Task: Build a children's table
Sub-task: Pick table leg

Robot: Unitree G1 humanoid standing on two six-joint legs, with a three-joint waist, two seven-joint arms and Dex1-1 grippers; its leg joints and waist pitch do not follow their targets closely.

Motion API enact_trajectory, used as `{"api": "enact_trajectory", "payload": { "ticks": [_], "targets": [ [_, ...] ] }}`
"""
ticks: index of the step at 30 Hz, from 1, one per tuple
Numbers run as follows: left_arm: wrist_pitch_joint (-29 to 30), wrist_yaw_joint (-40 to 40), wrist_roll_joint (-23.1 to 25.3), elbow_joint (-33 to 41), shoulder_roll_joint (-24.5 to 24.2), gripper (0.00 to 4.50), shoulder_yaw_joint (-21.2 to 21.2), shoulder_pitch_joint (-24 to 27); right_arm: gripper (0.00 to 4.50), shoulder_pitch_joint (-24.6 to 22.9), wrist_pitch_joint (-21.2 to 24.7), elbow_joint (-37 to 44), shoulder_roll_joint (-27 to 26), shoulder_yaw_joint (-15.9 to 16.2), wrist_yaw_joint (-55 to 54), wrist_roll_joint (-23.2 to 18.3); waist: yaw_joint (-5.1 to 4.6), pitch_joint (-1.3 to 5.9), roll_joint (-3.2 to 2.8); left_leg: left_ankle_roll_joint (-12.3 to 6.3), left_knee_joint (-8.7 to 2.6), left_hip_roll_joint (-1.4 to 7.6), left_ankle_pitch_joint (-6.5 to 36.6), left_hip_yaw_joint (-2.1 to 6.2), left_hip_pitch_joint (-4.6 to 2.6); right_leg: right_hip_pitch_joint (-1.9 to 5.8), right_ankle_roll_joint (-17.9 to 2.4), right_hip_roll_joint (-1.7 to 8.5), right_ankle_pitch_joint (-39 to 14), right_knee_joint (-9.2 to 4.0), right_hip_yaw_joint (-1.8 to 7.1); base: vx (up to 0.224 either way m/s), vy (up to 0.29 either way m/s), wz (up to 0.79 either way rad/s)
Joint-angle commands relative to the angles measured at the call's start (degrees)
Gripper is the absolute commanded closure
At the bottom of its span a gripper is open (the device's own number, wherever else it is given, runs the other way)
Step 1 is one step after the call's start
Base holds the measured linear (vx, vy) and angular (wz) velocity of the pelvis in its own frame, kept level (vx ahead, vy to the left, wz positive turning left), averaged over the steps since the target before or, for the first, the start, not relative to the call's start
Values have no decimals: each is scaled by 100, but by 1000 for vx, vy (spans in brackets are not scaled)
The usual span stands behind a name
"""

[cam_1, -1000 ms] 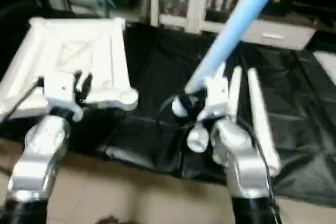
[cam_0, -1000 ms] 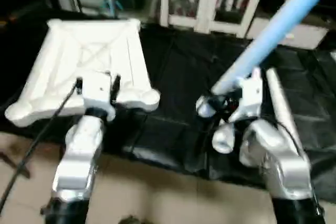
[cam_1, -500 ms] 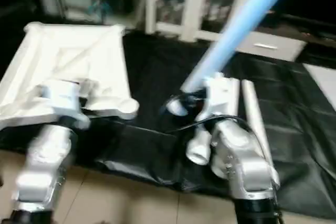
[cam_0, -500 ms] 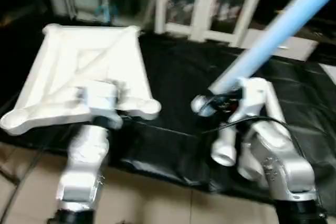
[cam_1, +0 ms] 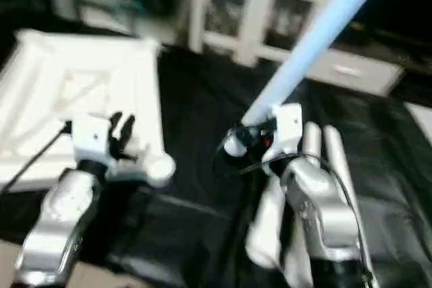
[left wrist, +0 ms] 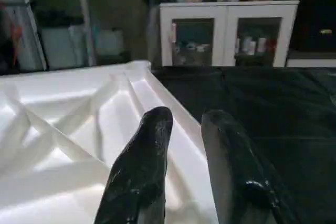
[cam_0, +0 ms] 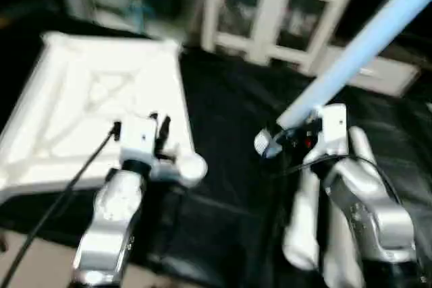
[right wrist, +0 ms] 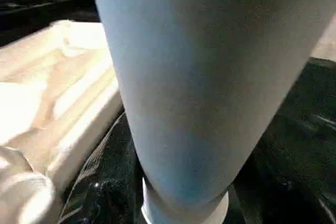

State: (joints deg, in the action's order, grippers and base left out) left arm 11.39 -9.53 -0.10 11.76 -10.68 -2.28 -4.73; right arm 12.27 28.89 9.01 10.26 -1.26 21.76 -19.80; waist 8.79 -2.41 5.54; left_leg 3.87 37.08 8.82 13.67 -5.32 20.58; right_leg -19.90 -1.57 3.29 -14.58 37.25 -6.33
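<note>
Left gripper (cam_0: 160, 126) now over table top (cam_0: 88, 99); leg (cam_0: 358, 52) between right fingers.

1. The table top (cam_0: 101, 109) looks like white moulded plastic, smooth with a soft sheen.
2. The held leg (cam_1: 317, 35) is a smooth, matt tube.
3. The black cover (cam_0: 236, 106) looks glossy and creased.
4. The forearms (cam_0: 111, 217) look like brushed silver metal.
5. The left gripper's fingers (left wrist: 142, 171) are glossy black.

Two black fingers (left wrist: 142, 171) slightly parted above the white ribbed table top (left wrist: 63, 129), black cloth (left wrist: 262, 103) beside it, white glass-door cabinet (left wrist: 228, 32) beyond it
</note>
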Motion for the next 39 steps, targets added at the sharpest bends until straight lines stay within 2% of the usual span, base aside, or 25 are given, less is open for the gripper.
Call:
{"api": "enact_trajectory", "payload": {
  "ticks": [1, 2, 3, 4, 5, 6, 7, 9, 10, 11, 12, 13, 15, 17, 21, 24, 26, 27, 29, 30, 34, 35, 36, 37, 39],
  "targets": [
    [-19, -656, -228, 134, -180, 326, -210, 112, 262, -55, 71, 230, 196, 91, 205, -85, -90, 388, -224, -302, -340, 491, -3175, 183, -303, -50, -538, 204, 1433, -130, 265, 168, 55, 7],
    [-20, -867, -352, 130, -262, 326, -201, 127, 262, -80, 64, 262, 249, 93, 326, -147, -65, 415, -225, -246, -280, 562, -3634, 246, -438, -170, -422, 254, 1582, -107, 334, 124, 69, 16],
    [-12, -994, -433, 121, -308, 295, -192, 127, 262, -93, 62, 275, 282, 86, 408, -196, -54, 430, -174, -29, -215, 449, -4345, 189, -420, -181, -330, 284, 1994, -141, 426, 124, 69, 16],
    [36, -1108, -518, 115, -356, 289, -166, 119, 262, -101, 58, 275, 294, 66, 449, -227, -48, 412, -70, 182, -222, 295, -4391, 108, -334, -85, -286, 255, 2295, -182, 482, 54, 79, 5],
    [86, -1227, -607, 109, -406, 289, -139, 109, 262, -109, 54, 274, 307, 46, 493, -260, -27, 398, -82, 255, -246, 218, -4139, 70, -274, -25, -278, 247, 2354, -172, 504, 11, 56, -3],
    [257, -1799, -938, 125, -704, 283, -80, 79, 262, -153, 105, 346, 360, -16, 631, -396, -23, 352, -68, 379, -360, 193, -3168, -7, -153, 87, -297, 320, 2144, -237, 533, 11, 56, -3],
    [357, -2203, -1130, 109, -939, 269, -57, 47, 262, -192, 162, 427, 405, -49, 746, -501, -16, 296, -66, 535, -485, 233, -1807, -41, -111, 130, -296, 396, 1510, -322, 562, 0, 0, 0],
    [550, -2984, -1445, 4, -1443, 245, -27, -61, 262, -291, 380, 674, 521, -100, 1027, -795, -58, 239, -130, 672, -654, 289, -1, -38, -94, 172, -305, 471, 482, -394, 604, -64, -13, -6],
    [550, -2984, -1445, 4, -1443, 242, -27, -61, 262, -291, 380, 674, 521, -100, 1027, -795, -63, 211, -112, 586, -717, 329, 727, -41, -125, 147, -349, 510, -81, -438, 628, -75, -22, -5],
    [608, -3292, -1515, -120, -1644, 239, -47, -169, 262, -319, 462, 743, 621, -102, 1194, -924, -80, 184, -216, 561, -756, 332, 1090, -34, -120, 123, -401, 515, -399, -449, 640, -82, -20, -4],
    [650, -3667, -1555, -376, -1866, 231, -107, -328, 262, -365, 472, 745, 785, -66, 1462, -1031, -109, 144, -180, 454, -798, 347, 1657, -53, -153, 100, -415, 526, -1156, -569, 666, -82, -20, -4],
    [641, -3707, -1539, -414, -1889, 217, -121, -352, 262, -364, 472, 737, 809, -58, 1487, -1029, -77, 121, -216, 386, -808, 367, 1963, -43, -199, 44, -454, 569, -1744, -615, 691, -81, -22, -1],
    [584, -4138, -1355, -774, -2166, 197, -304, -587, 262, -308, 490, 637, 1027, 43, 1659, -940, -74, 86, -149, 314, -831, 386, 1952, -59, -182, 40, -396, 610, -2334, -682, 714, -69, -24, -2],
    [691, -4357, -1377, -941, -2327, 178, -396, -735, 262, -213, 498, 550, 1060, 29, 1693, -947, -57, 94, -198, 303, -829, 391, 1870, -75, -219, 6, -361, 636, -2577, -702, 737, -25, -14, -1],
    [503, -4709, -932, -1751, -2669, 155, -730, -1262, 262, 87, 451, 377, 1148, 2, 1827, -945, -55, 170, -194, 252, -801, 412, 1246, -148, -198, 7, -573, 589, -1634, -590, 712, 0, 0, 0],
    [358, -4951, -714, -2314, -2662, 155, -955, -1638, 262, 220, 474, 304, 1263, -3, 2045, -1039, -28, 231, -127, 160, -786, 393, 729, -200, -176, 30, -679, 540, -693, -496, 670, 0, 0, 0],
    [194, -4964, -540, -2626, -2652, 155, -1067, -1822, 262, 239, 440, 299, 1379, 102, 2190, -999, -10, 280, -168, 62, -725, 393, 246, -215, -154, 33, -839, 517, 324, -392, 651, 0, 0, 0],
    [189, -4968, -536, -2637, -2654, 155, -1070, -1829, 262, 241, 438, 301, 1384, 108, 2193, -995, -14, 282, -154, 42, -718, 392, 186, -223, -149, 36, -872, 512, 481, -388, 646, 0, 0, 0],
    [172, -5067, -592, -2760, -2682, 155, -1079, -1914, 262, 288, 475, 366, 1400, 165, 2197, -994, -24, 318, -219, 22, -684, 381, 0, -228, -131, 51, -978, 513, 909, -341, 639, 0, 0, 0],
    [167, -5135, -639, -2762, -2697, 155, -1076, -1874, 262, 283, 509, 426, 1377, 167, 2161, -1010, -37, 317, -190, 2, -674, 373, -60, -232, -87, 82, -1035, 517, 1075, -326, 641, 0, 0, 0],
    [172, -5255, -647, -2696, -2736, 155, -1115, -1774, 262, 199, 547, 570, 1404, 191, 2177, -1027, -26, 268, -172, 81, -718, 413, 450, -247, -108, 60, -1092, 548, 368, -390, 644, 0, 0, 0],
    [179, -5265, -648, -2680, -2743, 155, -1114, -1763, 262, 186, 557, 595, 1411, 198, 2181, -1029, -35, 258, -64, 73, -724, 422, 489, -259, -105, 65, -1068, 546, 249, -412, 646, 0, 0, 0],
    [181, -5283, -647, -2668, -2751, 171, -1110, -1754, 262, 170, 569, 626, 1421, 213, 2195, -1033, -18, 248, -123, 82, -733, 421, 553, -255, -112, 49, -1033, 559, 20, -411, 652, 0, 0, 0],
    [106, -5259, -637, -2727, -2742, 171, -1077, -1779, 262, 170, 566, 609, 1414, 248, 2224, -1029, -33, 235, -45, 87, -742, 433, 644, -269, -120, 34, -1000, 557, -204, -446, 649, 0, 0, 0],
    [57, -5224, -610, -2825, -2728, 193, -1023, -1782, 262, 128, 523, 553, 1397, 323, 2246, -979, -5, 226, -92, 110, -751, 439, 731, -274, -124, 15, -926, 578, -504, -463, 657, 0, 0, 0]
  ]
}}
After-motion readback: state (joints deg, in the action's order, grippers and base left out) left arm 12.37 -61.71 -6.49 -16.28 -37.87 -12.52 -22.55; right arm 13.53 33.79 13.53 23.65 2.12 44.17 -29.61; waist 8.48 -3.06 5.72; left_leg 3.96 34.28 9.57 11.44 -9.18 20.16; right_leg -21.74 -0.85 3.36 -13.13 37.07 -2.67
